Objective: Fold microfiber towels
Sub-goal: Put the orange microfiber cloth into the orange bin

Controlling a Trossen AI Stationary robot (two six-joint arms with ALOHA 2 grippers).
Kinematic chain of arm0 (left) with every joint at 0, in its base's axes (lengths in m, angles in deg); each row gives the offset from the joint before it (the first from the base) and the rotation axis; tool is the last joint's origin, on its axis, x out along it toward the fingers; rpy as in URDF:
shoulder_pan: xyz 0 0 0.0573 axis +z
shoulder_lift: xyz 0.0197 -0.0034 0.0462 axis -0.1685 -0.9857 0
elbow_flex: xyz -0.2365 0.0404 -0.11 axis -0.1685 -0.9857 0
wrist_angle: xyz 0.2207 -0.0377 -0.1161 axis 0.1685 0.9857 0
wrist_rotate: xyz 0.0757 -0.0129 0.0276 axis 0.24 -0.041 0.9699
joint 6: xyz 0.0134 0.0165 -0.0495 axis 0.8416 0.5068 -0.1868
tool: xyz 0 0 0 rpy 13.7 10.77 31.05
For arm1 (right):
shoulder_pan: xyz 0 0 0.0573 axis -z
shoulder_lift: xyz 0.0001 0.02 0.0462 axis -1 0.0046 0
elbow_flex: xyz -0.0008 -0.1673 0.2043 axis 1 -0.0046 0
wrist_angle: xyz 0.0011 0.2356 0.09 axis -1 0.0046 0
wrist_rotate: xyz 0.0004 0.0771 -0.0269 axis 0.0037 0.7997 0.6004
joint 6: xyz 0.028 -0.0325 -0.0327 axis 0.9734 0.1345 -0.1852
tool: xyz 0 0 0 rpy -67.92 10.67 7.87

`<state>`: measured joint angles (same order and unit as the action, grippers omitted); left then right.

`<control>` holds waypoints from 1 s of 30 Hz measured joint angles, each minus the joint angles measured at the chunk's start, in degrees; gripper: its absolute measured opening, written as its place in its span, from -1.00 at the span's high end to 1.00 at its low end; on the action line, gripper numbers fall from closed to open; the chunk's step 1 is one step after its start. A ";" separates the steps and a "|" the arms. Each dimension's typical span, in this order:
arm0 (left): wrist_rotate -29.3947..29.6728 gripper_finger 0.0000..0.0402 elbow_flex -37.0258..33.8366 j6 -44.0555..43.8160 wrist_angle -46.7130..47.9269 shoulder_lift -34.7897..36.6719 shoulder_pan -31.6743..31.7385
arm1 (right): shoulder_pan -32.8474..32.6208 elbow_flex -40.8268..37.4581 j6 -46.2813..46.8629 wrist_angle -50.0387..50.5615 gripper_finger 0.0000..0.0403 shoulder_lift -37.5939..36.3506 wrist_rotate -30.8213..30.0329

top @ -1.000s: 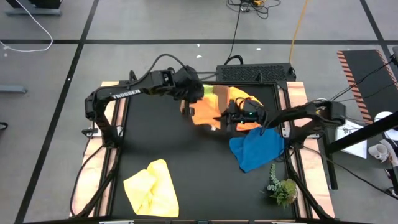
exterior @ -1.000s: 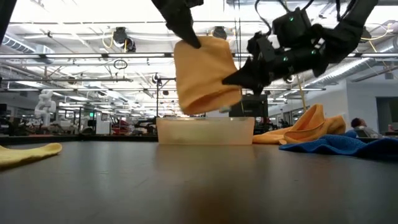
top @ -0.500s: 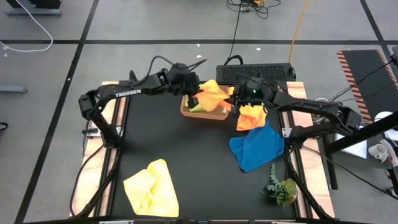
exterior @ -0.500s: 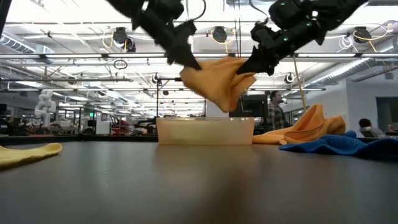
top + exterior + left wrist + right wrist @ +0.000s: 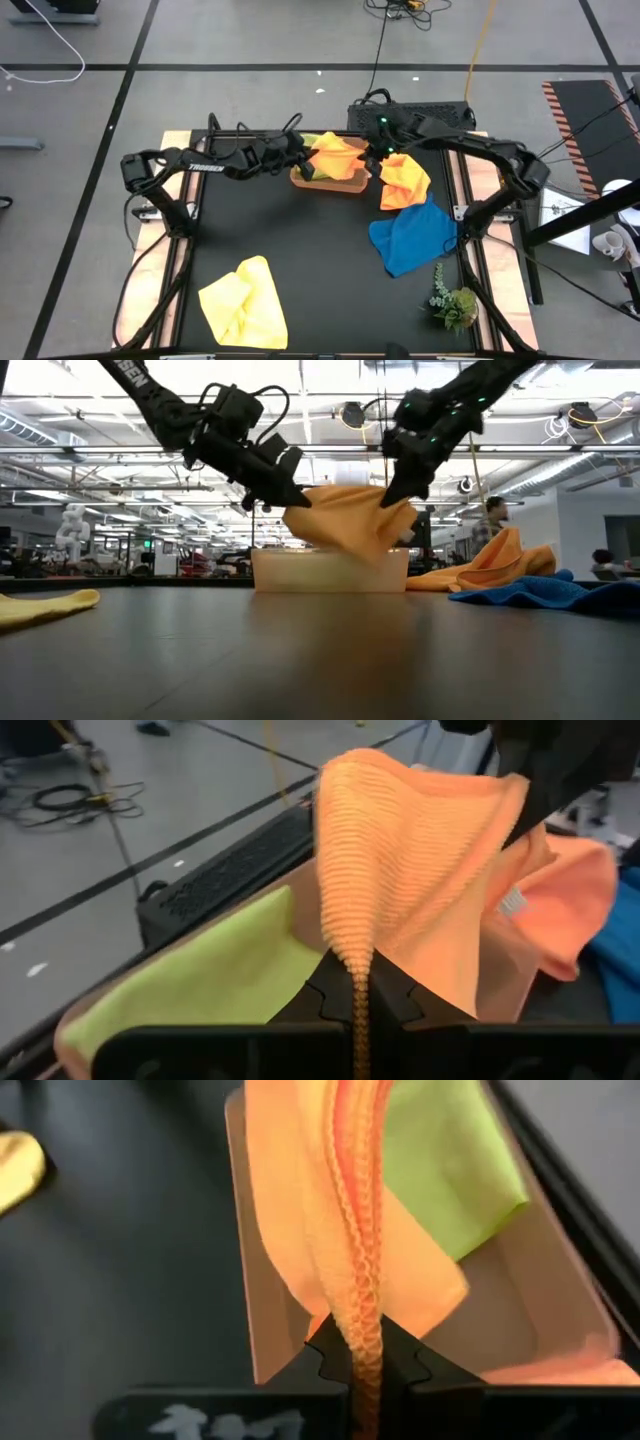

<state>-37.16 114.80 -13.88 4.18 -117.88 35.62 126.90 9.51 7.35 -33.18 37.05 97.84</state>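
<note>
Both grippers, left gripper and right gripper, pinch opposite ends of the folded orange towel, stretched lengthwise directly above the brown tray.

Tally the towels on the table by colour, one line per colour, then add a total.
Orange towels: 2, one held over the tray by the left gripper and the right gripper, one lying beside the tray.
Lime green towel: 1, in the tray.
Blue towel: 1.
Yellow towel: 1.
Total: 5 towels.
</note>
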 joint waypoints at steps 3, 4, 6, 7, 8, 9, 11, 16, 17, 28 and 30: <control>3.78 1.00 -1.09 -1.64 -0.06 -0.25 -1.37 | -0.02 4.01 -1.25 3.84 1.00 4.35 0.01; 4.84 1.00 -1.35 -1.89 -0.08 -0.49 -1.76 | 0.00 5.31 -1.49 4.61 1.00 5.65 -0.02; 5.61 1.00 -1.95 -3.07 0.27 -0.66 -2.33 | 0.00 7.29 -1.79 6.28 1.00 7.61 -0.06; 6.11 1.00 -2.12 -3.63 0.14 -0.66 -2.52 | -0.01 8.16 -1.94 6.81 1.00 8.37 -0.15; 6.67 1.00 -2.32 -4.22 0.04 -0.68 -2.87 | -0.02 8.87 -2.07 7.17 1.00 8.92 -0.19; 7.40 1.00 -2.55 -4.59 0.05 -0.77 -3.14 | -0.02 9.37 -2.17 7.44 1.00 9.24 -0.34; 8.80 1.00 -3.27 -5.21 0.26 -0.92 -3.29 | -0.07 10.09 -2.52 7.69 1.00 9.83 -1.06; 10.03 0.99 -4.68 -6.09 0.16 -0.91 -3.33 | -0.10 10.27 -2.54 7.10 1.00 11.36 -1.76; 10.03 0.99 -4.84 -6.20 0.36 -0.92 -3.49 | -0.21 10.27 -2.54 7.00 1.00 12.07 -1.93; 8.04 0.59 -5.03 -2.85 1.59 -1.66 -3.80 | -0.55 10.25 -2.67 4.04 0.98 17.87 -5.00; 8.06 0.45 -5.03 -1.83 1.55 -1.66 -3.68 | -0.66 10.25 -2.93 2.02 0.97 17.89 -6.60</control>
<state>-29.10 109.77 -15.71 5.73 -119.54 31.95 126.24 19.75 4.42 -31.16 54.94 91.24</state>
